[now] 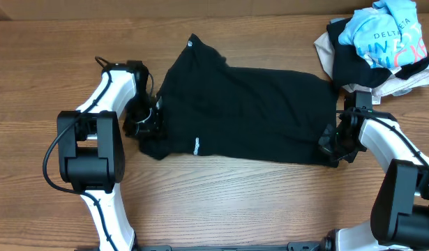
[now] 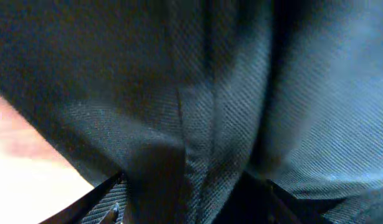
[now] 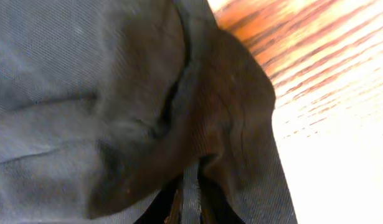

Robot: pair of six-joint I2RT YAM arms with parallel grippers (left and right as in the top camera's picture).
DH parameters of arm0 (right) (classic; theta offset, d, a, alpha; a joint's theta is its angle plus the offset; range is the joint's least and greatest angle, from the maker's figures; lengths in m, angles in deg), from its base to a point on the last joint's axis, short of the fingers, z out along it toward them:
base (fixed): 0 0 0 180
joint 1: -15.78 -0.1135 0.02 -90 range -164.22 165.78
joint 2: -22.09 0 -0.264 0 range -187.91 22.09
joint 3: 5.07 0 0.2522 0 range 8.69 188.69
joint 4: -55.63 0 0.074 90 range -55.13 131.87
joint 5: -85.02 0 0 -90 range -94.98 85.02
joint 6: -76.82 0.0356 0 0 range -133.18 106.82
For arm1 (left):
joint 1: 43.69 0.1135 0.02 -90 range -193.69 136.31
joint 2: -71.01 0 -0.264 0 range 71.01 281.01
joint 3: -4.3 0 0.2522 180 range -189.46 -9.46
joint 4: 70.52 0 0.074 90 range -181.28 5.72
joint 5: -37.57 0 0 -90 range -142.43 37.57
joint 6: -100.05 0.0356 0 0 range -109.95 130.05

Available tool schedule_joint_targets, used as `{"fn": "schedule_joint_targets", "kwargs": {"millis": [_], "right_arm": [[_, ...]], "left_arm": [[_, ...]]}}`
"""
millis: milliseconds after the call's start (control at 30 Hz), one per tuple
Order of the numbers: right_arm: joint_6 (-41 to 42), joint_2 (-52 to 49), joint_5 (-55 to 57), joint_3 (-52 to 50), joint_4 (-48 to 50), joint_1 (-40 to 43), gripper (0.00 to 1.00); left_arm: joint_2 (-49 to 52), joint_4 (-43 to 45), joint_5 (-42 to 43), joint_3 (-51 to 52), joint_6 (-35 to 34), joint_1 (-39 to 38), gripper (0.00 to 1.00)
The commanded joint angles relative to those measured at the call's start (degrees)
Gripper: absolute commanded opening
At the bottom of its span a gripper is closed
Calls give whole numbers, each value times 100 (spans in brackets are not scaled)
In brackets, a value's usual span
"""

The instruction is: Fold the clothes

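The shirt (image 1: 256, 111) is lying flat across the middle of the tabletop (image 1: 256, 209). It is forming a rough black rectangle running left to right, and one corner is sticking out toward the far edge at its upper left. A small white logo (image 1: 197, 146) is showing close to its near edge, left of centre.

The left gripper (image 1: 150, 120) is sitting at the shirt's left end, touching the rumpled cloth there. In the left wrist view, dark woven cloth is filling nearly the whole frame. A seam (image 2: 191, 124) is running down the middle and a sliver of tabletop is showing at the lower left. Cloth is lying between the jaws, but they are standing spread, not gripping it.

The right gripper (image 1: 334, 144) is resting at the shirt's right end, at the near corner. In the right wrist view its jaws are pinching a gathered fold of the shirt. The cloth is bunching and narrowing into a thin strip between them, with bright tabletop showing to the right.

A pile (image 1: 374, 52) of other clothes is sitting at the far right of the tabletop, just beside the shirt's upper right corner. A light-blue tee (image 1: 385, 35) with lettering is lying on top, and a beige garment (image 1: 324, 50) is poking out on the pile's left side.
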Motion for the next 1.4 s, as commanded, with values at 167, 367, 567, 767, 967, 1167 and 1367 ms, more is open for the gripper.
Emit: {"fn": "schedule_joint_targets", "kwargs": {"millis": [167,367,567,767,967,1167,1367], "right_arm": [[-125,-39,-52,162,-186,0,13],[-118,-39,-52,162,-649,0,12],[72,72,-348,177,-848,0,15],[-232,623,-525,752,-1113,0,31],[-824,1027,-789,1928,-1821,-17,54],[-1176,1025,-820,2415,-1779,-315,58],[-1169,1023,-815,2413,-1150,-791,58]], "left_arm": [[42,-616,-2221,439,-1327,184,74],[42,-1215,-2555,442,-1746,457,79],[13,-1342,-2769,435,-2173,883,82],[-284,-1338,-2280,177,-1971,1093,85],[-1086,-1062,-538,-463,-323,977,97],[-1633,-444,1036,-1147,780,881,100],[-1508,1517,1659,-1193,1010,568,100]]}}
